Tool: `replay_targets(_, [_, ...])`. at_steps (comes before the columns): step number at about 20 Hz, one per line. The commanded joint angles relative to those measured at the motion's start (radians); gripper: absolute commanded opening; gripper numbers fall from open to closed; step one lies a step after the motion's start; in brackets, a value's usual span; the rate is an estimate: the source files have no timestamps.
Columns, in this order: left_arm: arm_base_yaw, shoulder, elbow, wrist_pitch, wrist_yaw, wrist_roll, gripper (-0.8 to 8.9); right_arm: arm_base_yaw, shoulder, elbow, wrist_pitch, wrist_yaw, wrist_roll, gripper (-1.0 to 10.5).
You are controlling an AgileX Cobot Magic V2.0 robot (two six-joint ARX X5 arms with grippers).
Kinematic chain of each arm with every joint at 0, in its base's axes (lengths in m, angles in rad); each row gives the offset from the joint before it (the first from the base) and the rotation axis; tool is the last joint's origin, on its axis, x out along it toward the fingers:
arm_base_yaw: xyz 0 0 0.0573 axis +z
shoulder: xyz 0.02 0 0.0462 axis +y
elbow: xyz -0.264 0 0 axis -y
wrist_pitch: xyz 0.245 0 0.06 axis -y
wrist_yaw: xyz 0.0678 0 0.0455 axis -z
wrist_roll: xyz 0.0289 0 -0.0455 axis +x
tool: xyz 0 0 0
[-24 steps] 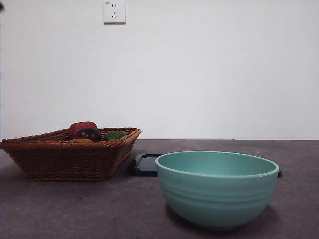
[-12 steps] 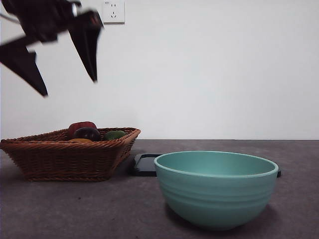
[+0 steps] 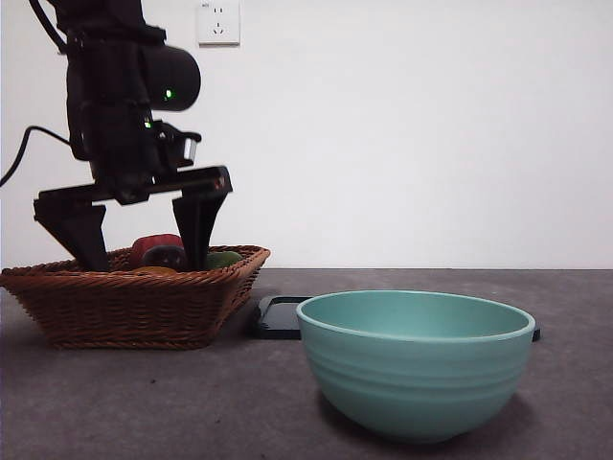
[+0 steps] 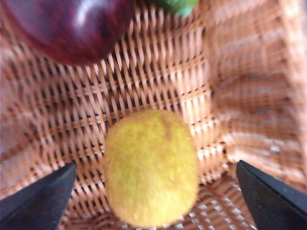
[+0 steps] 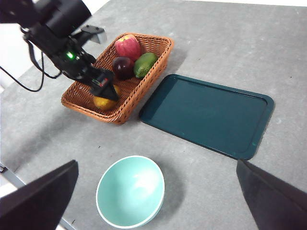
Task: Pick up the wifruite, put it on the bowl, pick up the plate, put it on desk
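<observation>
Left wrist view shows the left hand (image 4: pixel 153 201) spread wide and empty, the wifruite (image 4: pixel 151 167) between its jaws in the basket (image 4: pixel 249 96); closing off-centre could roll it away.

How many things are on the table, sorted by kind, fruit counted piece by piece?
Fruit: 4, namely wifruite, dark red-purple fruit, green fruit, red apple
Wicker basket: 1
Bowl: 1
Dark green tray: 1
Total: 7
</observation>
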Motion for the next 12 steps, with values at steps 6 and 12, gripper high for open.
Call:
replay_targets(6, [-0.007, 0.080, 0.026, 0.000, -0.006, 0.011, 4.98, 0.005, 0.006, 0.015, 0.008, -0.003, 0.009, 5.8])
replay_targets(12, [-0.007, 0.084, 0.026, 0.000, -0.006, 0.012, 2.39, 0.005, 0.006, 0.015, 0.008, -0.003, 0.009, 5.8])
